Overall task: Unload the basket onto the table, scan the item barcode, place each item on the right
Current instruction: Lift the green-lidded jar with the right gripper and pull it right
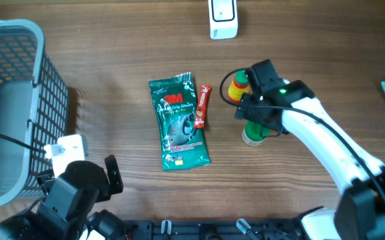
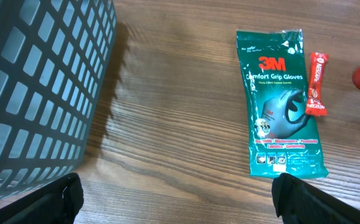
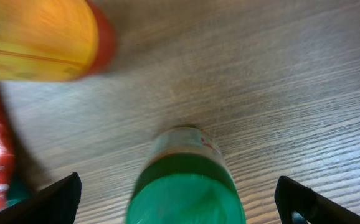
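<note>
The small green-capped bottle (image 3: 186, 180) sits on the bench (image 1: 112, 53) between the wide-apart fingers of the right pincer (image 1: 259, 117), unheld. It looks light, stiff and slippery; I would grip its body below the cap. Its label is too blurred to read. The nearby packet (image 2: 279, 99) reads "3M Comfort Grip Gloves". The left pincer (image 2: 180, 205) is also apart, holding nothing.

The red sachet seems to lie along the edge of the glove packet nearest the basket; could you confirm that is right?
Not quite: the red sachet lies along the edge of the glove packet farthest from the basket, as the overhead view shows.
</note>
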You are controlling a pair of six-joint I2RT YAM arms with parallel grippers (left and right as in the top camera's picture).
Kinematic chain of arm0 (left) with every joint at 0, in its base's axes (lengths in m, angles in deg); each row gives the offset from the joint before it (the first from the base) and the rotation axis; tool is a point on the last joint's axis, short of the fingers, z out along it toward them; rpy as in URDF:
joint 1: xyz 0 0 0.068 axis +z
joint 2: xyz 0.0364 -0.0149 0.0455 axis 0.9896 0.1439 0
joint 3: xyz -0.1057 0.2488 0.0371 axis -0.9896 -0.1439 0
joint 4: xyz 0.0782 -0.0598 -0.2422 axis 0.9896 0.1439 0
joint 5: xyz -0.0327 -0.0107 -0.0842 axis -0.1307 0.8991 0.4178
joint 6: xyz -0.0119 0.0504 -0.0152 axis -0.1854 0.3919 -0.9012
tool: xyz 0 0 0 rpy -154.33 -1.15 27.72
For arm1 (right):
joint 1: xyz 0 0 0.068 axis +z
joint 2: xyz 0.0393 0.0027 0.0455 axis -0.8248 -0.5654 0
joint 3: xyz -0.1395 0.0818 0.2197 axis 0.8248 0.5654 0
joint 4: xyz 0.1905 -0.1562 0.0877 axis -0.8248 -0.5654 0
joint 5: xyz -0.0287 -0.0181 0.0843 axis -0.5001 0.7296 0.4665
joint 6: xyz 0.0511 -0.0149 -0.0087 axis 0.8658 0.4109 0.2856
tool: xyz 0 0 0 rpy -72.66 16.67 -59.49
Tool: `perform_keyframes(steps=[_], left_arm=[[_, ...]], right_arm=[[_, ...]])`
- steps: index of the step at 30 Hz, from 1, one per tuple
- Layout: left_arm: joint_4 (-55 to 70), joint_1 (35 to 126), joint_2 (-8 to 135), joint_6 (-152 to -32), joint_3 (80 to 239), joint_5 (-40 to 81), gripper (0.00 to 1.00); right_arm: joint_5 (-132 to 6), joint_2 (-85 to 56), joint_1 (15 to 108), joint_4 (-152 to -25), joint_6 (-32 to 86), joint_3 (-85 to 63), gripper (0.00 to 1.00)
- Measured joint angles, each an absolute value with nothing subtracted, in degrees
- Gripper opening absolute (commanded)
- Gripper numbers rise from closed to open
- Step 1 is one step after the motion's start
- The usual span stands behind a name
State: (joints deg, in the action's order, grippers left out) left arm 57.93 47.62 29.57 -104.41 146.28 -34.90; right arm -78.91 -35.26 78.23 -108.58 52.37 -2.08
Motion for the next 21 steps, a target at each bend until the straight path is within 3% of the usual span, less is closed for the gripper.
perform_keyframes(steps=[7, 12, 21], left_arm=[[57.9, 47.6, 29.6, -104.4, 146.3, -34.9, 1.0], [57.9, 47.6, 29.6, -104.4, 146.3, -34.9, 1.0], [57.9, 47.6, 29.6, -104.4, 146.3, -34.9, 1.0]], right_arm=[[-76.4, -43.5, 78.2, -108.2, 49.9, -1.9, 0.98], [-75.4, -44.0, 78.2, -108.1, 47.9, -1.8, 0.81], [-72.4, -45.5, 75.6, -106.9, 46.5, 0.7, 0.72]])
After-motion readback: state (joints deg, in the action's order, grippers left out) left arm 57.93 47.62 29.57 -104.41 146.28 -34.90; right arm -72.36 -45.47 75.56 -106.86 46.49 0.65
